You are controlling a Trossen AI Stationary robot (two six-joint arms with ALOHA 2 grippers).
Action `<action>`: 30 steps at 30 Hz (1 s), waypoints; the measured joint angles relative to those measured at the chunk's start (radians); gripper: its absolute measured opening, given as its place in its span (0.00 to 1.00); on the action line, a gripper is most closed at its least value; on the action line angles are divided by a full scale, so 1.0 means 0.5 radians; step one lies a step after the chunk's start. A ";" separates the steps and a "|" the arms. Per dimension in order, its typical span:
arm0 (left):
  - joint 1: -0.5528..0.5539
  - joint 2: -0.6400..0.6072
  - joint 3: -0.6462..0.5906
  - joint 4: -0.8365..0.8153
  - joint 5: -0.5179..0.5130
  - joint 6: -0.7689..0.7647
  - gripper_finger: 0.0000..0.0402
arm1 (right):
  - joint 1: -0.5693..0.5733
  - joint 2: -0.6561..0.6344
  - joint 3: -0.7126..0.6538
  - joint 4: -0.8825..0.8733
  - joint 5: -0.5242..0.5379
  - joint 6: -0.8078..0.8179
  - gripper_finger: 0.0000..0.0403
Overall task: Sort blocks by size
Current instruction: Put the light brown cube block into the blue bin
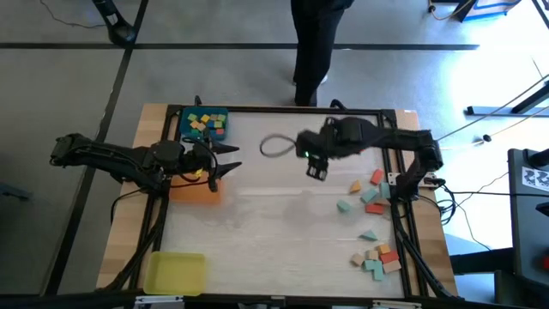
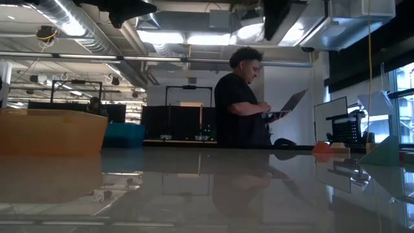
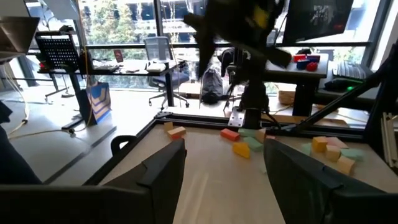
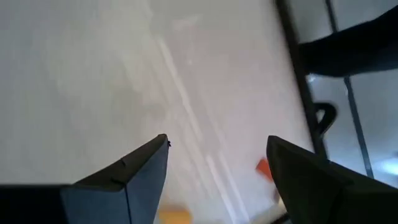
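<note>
Nearest the front edge of the worktop (image 1: 283,257), a yellow tray (image 1: 175,272) sits at the front left corner, with nothing in it that I can make out from above. Along the right edge the unsorted blocks (image 1: 376,257) lie in three loose groups, one by the front right corner, another (image 1: 369,194) further back and a small one near the back right corner, teal, orange and pale wood mixed together; that side looks like the supply pile. Toward the middle, the right hand (image 1: 317,168) hangs above bare worktop, fingers apart and holding nothing, probably between trips to that pile. On the left edge, the left hand (image 1: 225,165) is level with an orange tray (image 1: 196,190), likewise spread and empty; its position beside the trays suggests it serves that side. Just behind it a blue tray (image 1: 190,114) already holds several small blocks (image 1: 208,124), so sorting seems partly done. Beyond the far edge a person (image 2: 242,103) stands with a laptop.
</note>
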 joint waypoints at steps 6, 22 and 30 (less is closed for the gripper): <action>0.002 0.000 0.000 0.010 -0.001 -0.014 0.51 | 0.228 -0.277 -0.504 0.005 -0.003 0.254 0.67; 0.002 0.000 0.000 -0.004 -0.001 -0.122 0.51 | 0.846 -0.484 -1.274 0.146 -0.475 1.509 0.67; 0.002 0.001 0.000 -0.008 -0.001 -0.178 0.51 | 1.148 -0.483 -1.450 0.581 -0.757 1.986 0.67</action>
